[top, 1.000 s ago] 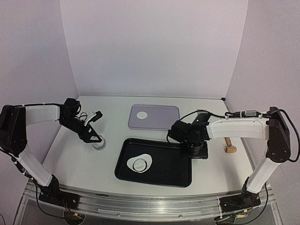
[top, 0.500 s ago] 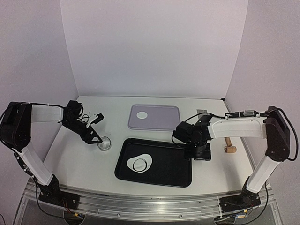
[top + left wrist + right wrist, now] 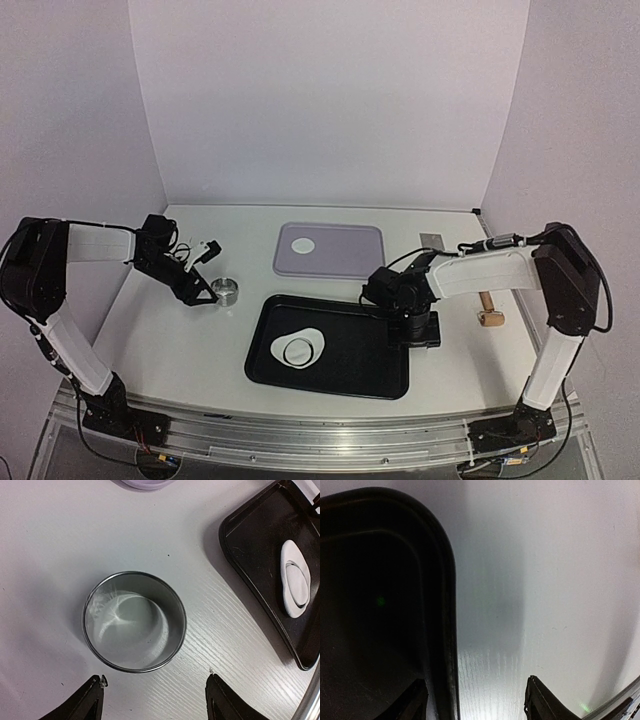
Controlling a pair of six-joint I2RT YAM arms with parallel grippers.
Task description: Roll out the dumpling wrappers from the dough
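The ring (image 3: 228, 290) has shifted up and to the right on the bench (image 3: 170, 340) since the earlier frames, and the left claw (image 3: 207, 298) has followed it. The right claw (image 3: 420, 338) has moved down, staying over the black tray's right edge.

In the top view the ring stands left of centre, near the tray's upper left corner but apart from it. The left claw sits just to its lower left. In the left wrist view the left claw's fingers (image 3: 92, 702) are spread wide at the bottom edge. The ring stands upright just above them in the frame, outside the gap and touching neither finger.

The right claw hangs over the tray's right edge. In its own wrist view the fingers (image 3: 540, 700) are well apart, one over the tray's dark inside and one over the pale bench. The tray's rim runs up between them, closer to the finger on the left of the frame, and nothing is gripped.

One wrapper (image 3: 305, 245) lies flat on the lilac board (image 3: 350, 262) in the upper middle of the top view. An oval sheet of dough (image 3: 312, 340) lies in the lower left of the tray, with a round disc outlined in it. A wooden tool (image 3: 488, 312) lies on the bench at the right.
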